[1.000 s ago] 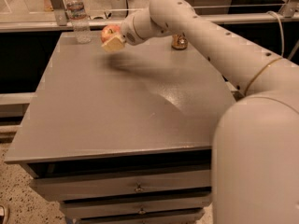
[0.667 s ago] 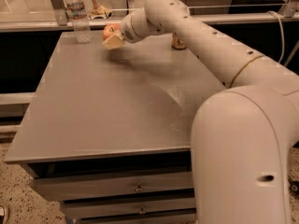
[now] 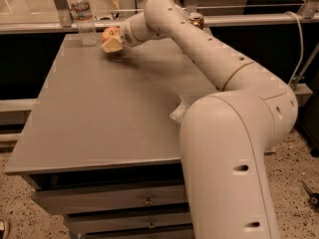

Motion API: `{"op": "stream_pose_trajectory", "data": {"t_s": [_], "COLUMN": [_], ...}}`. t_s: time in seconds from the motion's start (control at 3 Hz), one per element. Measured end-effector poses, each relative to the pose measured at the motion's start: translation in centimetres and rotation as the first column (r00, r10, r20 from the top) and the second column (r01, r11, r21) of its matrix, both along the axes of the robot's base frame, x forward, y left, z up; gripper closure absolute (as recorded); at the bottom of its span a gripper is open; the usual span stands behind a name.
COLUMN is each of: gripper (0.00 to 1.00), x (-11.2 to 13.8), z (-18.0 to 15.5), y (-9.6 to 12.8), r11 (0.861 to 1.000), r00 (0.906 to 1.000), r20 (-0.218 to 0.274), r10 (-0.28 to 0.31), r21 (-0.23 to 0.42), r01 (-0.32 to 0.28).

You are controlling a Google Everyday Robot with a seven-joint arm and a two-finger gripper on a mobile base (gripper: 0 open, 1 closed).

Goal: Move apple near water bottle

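Water bottle [image 3: 82,15] at the grey table's [image 3: 99,113] far corner: clear, ribbed plastic. Just right of it my gripper [image 3: 112,41] is clamped on the round red apple [image 3: 109,33], half hidden by a pale finger. My smooth cream arm [image 3: 209,59] reaches out long, elbow bent. Farther right, it mostly hides a can [image 3: 197,20].

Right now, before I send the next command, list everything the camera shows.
water bottle: one, clear with a white cap, upright at the table's far left corner.
apple: one, red and yellow, held in the gripper just right of the bottle.
can: one, brown-gold, far edge, partly hidden behind the arm.
table: one, grey.
drawers: grey, stacked under the tabletop.
arm: one, cream, reaching from the right foreground.
gripper: one, tan fingers shut on the apple, beside the bottle.
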State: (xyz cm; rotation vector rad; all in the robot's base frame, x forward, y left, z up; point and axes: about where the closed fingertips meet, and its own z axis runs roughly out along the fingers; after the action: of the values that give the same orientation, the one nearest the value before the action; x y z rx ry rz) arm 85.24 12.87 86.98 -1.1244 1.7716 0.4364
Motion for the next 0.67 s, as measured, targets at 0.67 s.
{"op": "stream_pose_trajectory", "data": {"t_s": [0.67], "gripper": [0.76], "x": [1.1], "z": [-1.0], "y": [3.7], "r11": [0.999], "r00": [0.9983], "r20": [-0.042], "r10": [0.041], "r21": [0.021], "r01": [-0.041]}}
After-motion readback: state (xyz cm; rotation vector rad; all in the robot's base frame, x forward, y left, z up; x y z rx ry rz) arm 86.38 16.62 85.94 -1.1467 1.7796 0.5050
